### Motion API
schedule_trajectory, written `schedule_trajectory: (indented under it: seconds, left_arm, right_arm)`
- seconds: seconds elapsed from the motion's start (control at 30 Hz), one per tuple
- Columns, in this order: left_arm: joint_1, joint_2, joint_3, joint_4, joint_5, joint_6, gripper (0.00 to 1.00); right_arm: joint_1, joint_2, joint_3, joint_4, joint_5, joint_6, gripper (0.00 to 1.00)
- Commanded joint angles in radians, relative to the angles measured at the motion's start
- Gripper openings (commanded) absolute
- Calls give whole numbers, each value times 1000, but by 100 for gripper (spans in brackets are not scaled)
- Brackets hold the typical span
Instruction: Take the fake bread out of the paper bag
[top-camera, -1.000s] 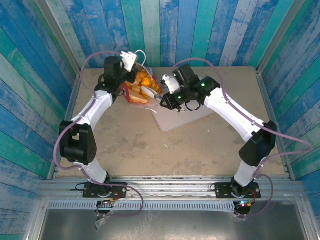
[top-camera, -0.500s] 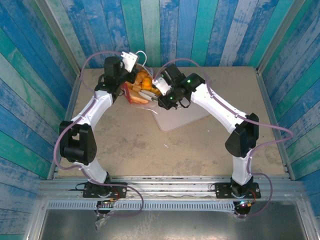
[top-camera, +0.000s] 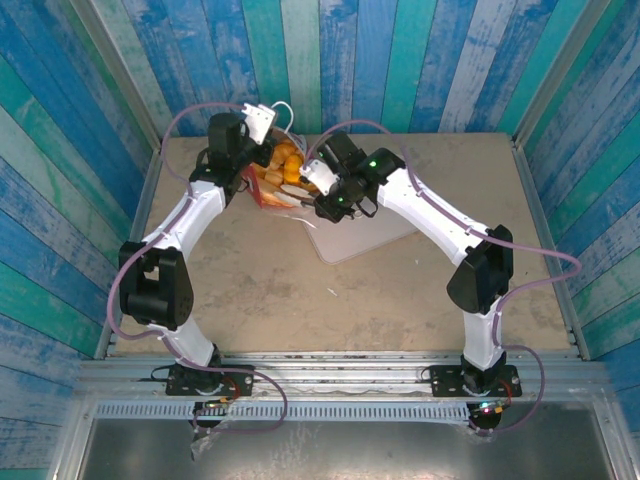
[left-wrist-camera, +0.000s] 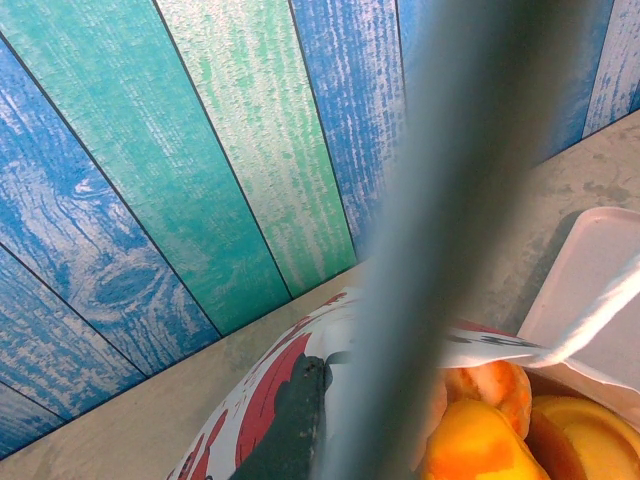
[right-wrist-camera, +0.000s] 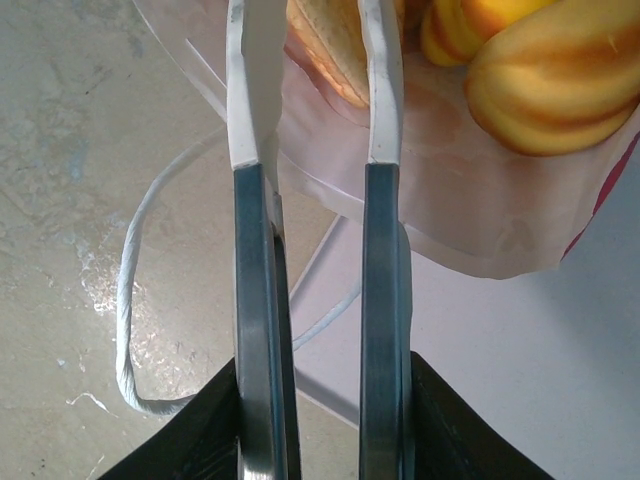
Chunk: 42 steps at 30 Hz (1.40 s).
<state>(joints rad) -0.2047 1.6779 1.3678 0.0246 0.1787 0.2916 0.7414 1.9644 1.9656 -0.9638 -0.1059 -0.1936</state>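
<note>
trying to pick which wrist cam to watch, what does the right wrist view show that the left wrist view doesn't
Right wrist view: the right gripper, jaws a little apart at the mouth of the bag.
Left wrist view: the blue-green plank wall and a broad stretch of the bag's red-printed outside.
Both: the bag, orange bread inside it, a white cord handle, the pale tray and the table.

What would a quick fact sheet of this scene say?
Bag: red-and-white paper gift bag, mouth open
Contents: glossy golden-orange toy pastries, inside the bag
Left hand: shut on the bag's rim
Right hand: fingers slightly apart at the bag's mouth
Nearby: flat pale square tray by the bag's mouth
</note>
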Motion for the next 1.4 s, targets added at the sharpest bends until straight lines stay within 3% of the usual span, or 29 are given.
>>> schedule_trajectory:
  seconds: [0.0,1.37]
  left_arm:
    - [1,-38,35,52,18,5,0]
    - [0,-42,40,45,36,0,0]
  right_arm:
    - [11,11,35,-13,-8,-34,40]
    - [30,150,150,-32,121,-141,44]
